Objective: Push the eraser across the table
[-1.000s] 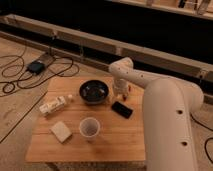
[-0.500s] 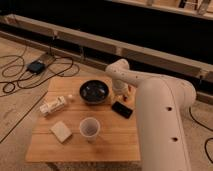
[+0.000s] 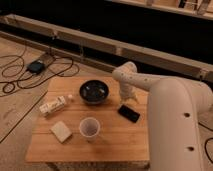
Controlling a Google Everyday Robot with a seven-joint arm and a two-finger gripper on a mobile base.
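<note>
Wooden planks make up the small tabletop [image 3: 115, 142], and on its near left part lies a beige square sponge-like block [image 3: 61, 131]. Just to the right of that stands a pale cup [image 3: 89, 128], upright with its open mouth up. Filling the right foreground is the bulky white robot arm [image 3: 180, 125], which bends up and over the right edge of the tabletop.

Farther in, the eraser [image 3: 129, 113], flat, black and phone-like, lies on the right half of the tabletop, set at an angle to the planks and apart from the cup. On the left, a small light-coloured packet [image 3: 52, 105] lies on its side, with a tiny white bit [image 3: 70, 95] near it. A dark bowl [image 3: 94, 91] sits around the middle of the far half.

The gripper [image 3: 125, 99] hangs down from the arm's wrist, right of the bowl and just beyond the eraser. Its jaws are partly open; I cannot tell whether it touches the eraser.

Past the tabletop, black cables [image 3: 20, 82] loop over the floor toward a small dark box [image 3: 36, 66], and a dark wall with pale rails [image 3: 90, 42] runs behind.
</note>
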